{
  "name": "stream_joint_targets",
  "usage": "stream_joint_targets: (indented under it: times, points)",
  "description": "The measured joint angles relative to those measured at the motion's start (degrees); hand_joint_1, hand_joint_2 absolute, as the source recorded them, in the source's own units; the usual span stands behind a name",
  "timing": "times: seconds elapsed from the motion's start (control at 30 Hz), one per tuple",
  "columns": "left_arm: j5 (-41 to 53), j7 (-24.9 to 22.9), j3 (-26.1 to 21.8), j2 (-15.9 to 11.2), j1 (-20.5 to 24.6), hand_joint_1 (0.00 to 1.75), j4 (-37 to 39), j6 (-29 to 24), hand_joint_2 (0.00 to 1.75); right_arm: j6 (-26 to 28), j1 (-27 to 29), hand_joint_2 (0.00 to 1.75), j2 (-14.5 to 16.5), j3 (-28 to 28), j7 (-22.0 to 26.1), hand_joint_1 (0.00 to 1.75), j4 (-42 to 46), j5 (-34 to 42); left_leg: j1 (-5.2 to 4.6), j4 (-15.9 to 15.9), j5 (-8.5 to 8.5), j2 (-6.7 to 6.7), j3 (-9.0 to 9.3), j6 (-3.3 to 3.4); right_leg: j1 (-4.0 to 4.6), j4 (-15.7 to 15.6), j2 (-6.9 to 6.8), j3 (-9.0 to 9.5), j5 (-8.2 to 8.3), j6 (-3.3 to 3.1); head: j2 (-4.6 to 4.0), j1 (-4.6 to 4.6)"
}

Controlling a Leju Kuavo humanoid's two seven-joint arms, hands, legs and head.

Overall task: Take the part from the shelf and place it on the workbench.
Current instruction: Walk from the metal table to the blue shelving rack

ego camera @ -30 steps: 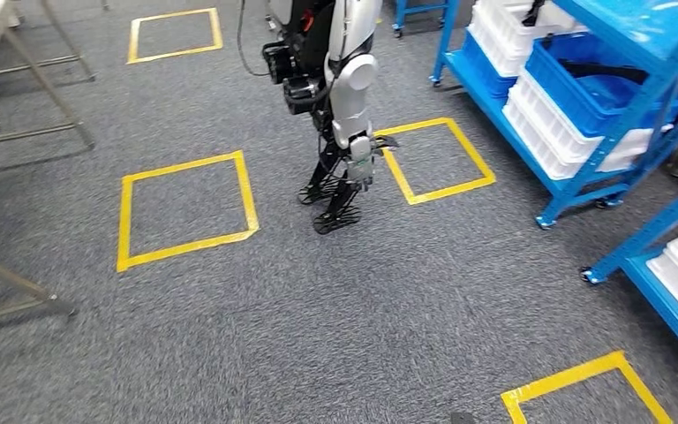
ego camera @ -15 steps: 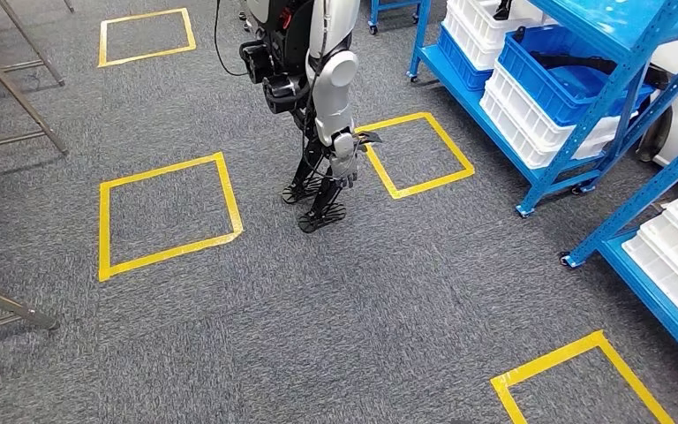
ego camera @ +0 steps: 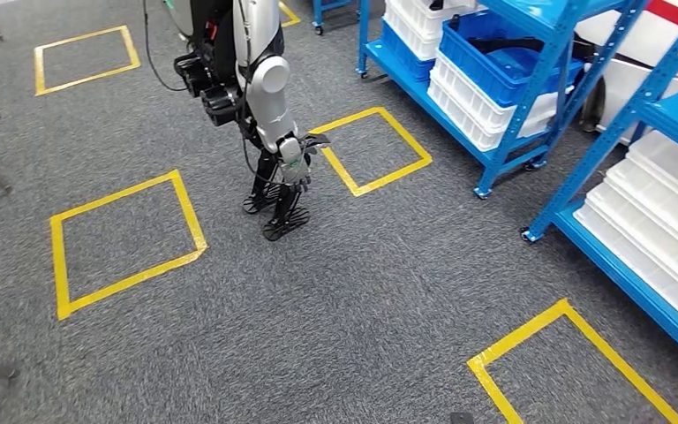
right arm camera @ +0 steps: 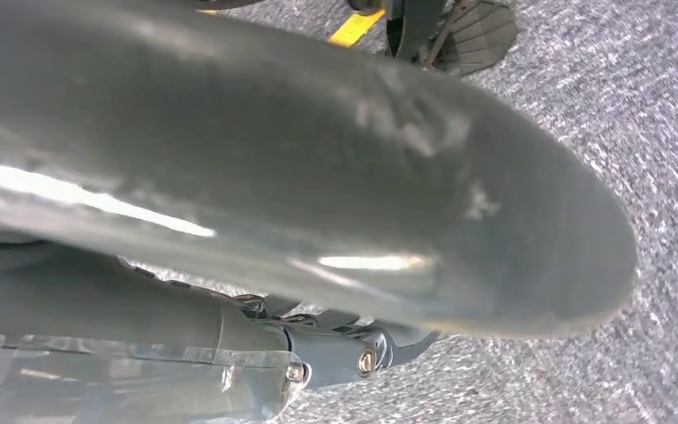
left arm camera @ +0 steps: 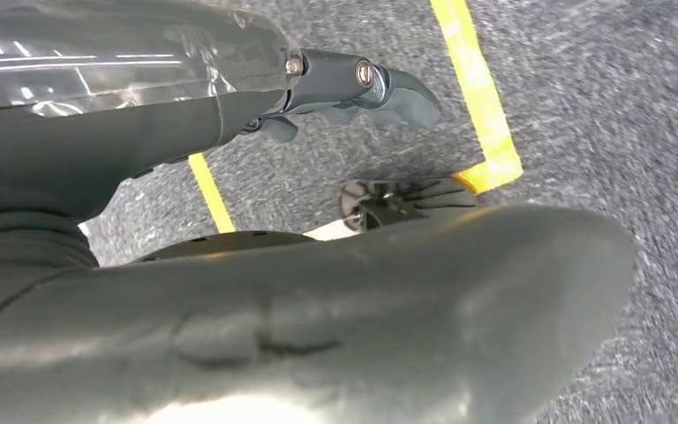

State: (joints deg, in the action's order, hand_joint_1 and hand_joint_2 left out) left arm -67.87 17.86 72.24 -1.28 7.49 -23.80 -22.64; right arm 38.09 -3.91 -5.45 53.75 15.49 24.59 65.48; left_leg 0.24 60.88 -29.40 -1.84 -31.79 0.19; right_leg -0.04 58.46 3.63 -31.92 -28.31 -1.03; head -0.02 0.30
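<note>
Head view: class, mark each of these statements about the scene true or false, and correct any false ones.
1. The floor is grey carpet marked with yellow tape squares. True.
2. The shelf frames are red. False: they are blue.
3. A blue bin sits on top of white bins. True.
4. The other humanoid robot stands inside a yellow square. False: its feet are on bare carpet between two squares.
</note>
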Motion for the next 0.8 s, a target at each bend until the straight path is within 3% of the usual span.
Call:
stream_joint_targets:
  times: [0.03, 0.1, 0.17, 0.2, 0.27, 0.33, 0.37, 0.4, 0.47, 0.53, 0.67, 0.73, 0.8]
  points:
    - [0.0, 0.0, 0.0, 0.0, 0.0, 0.00, 0.0, 0.0, 0.00, 0.0, 0.0, 0.00, 0.0, 0.0, 0.0, 0.00, 0.0, 0.0, -0.12, -1.8, 0.46, -0.54, 0.64, 0.13, -0.02, 0.0, 0.36, -0.08, -0.02, 0.18, 0.00, -0.04]
    - [0.0, 0.0, 0.0, 0.0, 0.1, 0.00, 0.0, 0.0, 0.00, 0.0, 0.1, 0.00, 0.0, 0.1, 0.0, 0.00, 0.0, 0.0, -0.22, -2.5, 0.46, -0.24, 0.82, 0.34, -0.12, -0.1, 1.07, -0.20, 0.05, 0.76, 0.00, -0.04]
    - [0.0, 0.0, 0.0, 0.0, 0.2, 0.00, 0.0, 0.0, 0.00, 0.0, 0.2, 0.00, 0.0, 0.2, 0.0, 0.00, 0.0, 0.1, 0.03, -3.2, 0.85, 0.63, 1.04, 0.92, -0.18, 0.8, 0.38, -0.54, -0.70, 1.31, 0.00, 0.10]
    - [0.0, 0.0, 0.0, 0.0, 0.2, 0.00, 0.0, 0.0, 0.00, 0.0, 0.1, 0.00, -0.1, 0.2, 0.0, 0.00, 0.0, 0.2, 0.18, -3.5, 1.06, 1.14, 1.13, 1.24, -0.17, 2.6, -0.47, -1.34, -1.91, 1.54, 0.00, 0.37]
    - [0.0, 0.0, 0.0, 0.0, 0.2, 0.00, 0.0, 0.0, 0.00, 0.0, 0.0, 0.00, -0.1, 0.3, 0.0, 0.00, 0.0, 0.3, 0.21, -3.8, 1.17, 2.16, 1.17, 1.60, -0.34, 9.2, -2.29, -4.44, -5.55, 1.94, 0.00, 0.99]
    - [0.0, 0.0, 0.0, 0.0, 0.1, 0.00, 0.0, 0.0, 0.00, -0.1, 0.0, 0.00, -0.1, 0.3, 0.0, 0.00, 0.0, 0.4, 0.25, -3.8, 1.08, 3.14, 1.17, 1.61, -0.66, 15.1, -2.86, -7.29, -7.54, 2.44, 0.00, 1.35]
    - [0.0, 0.0, 0.0, 0.0, 0.1, 0.00, 0.0, 0.0, 0.00, -0.1, 0.1, 0.00, -0.1, 0.3, 0.0, 0.00, 0.0, 0.5, 0.32, -3.7, 0.99, 3.56, 1.21, 1.51, -0.84, 15.5, -3.02, -7.45, -6.99, 2.67, 0.00, 1.51]
    - [0.0, 0.0, 0.0, 0.0, 0.1, 0.00, 0.0, 0.0, 0.00, -0.1, 0.2, 0.00, -0.1, 0.3, 0.0, 0.00, 0.0, 0.5, 0.44, -3.6, 0.86, 3.94, 1.27, 1.33, -1.04, 13.5, -3.24, -6.53, -5.45, 2.88, 0.00, 1.70]
    - [0.0, 0.0, 0.0, 0.0, 0.1, 0.00, 0.0, 0.0, 0.00, -0.1, 0.2, 0.00, -0.1, 0.4, 0.0, 0.00, 0.0, 0.5, 0.57, -3.2, 0.36, 4.63, 1.42, 0.65, -1.22, 5.8, -4.62, -2.83, -1.76, 3.19, 0.00, 2.19]
    - [0.0, 0.0, 0.0, 0.0, 0.1, 0.00, 0.0, 0.0, 0.00, -0.1, 0.0, 0.00, -0.1, 0.4, 0.0, 0.00, 0.0, 0.5, 0.40, -2.6, -0.18, 5.15, 1.53, -0.14, -1.12, 1.0, -5.57, -0.67, -0.33, 2.79, 0.00, 2.46]
    - [0.0, 0.0, 0.0, 0.0, 0.2, 0.00, 0.0, 0.0, 0.00, 0.0, 0.1, 0.00, -0.1, 0.4, 0.0, 0.00, 0.0, 0.5, 0.62, -2.0, -1.08, 5.21, 1.86, -1.44, -0.81, 0.5, -4.43, -0.58, -0.41, 1.08, 0.00, 1.62]
    - [0.0, 0.0, 0.0, 0.0, 0.2, 0.00, 0.0, 0.0, 0.00, 0.0, 0.0, 0.00, -0.2, 0.4, 0.0, 0.00, 0.0, 0.5, 0.81, 2.3, -3.88, 3.76, 0.24, -1.88, -0.88, 0.3, -3.85, -0.51, -0.23, 0.38, 0.00, 1.14]
    - [0.0, 0.0, 0.0, 0.0, 0.1, 0.00, 0.0, 0.0, 0.00, 0.0, -0.1, 0.00, -0.2, 0.4, 0.0, 0.00, 0.0, 0.5, 0.77, 10.1, -7.48, 2.69, -3.34, -1.92, -0.67, 0.3, -3.17, -0.52, -0.26, 0.00, 0.00, 0.51]
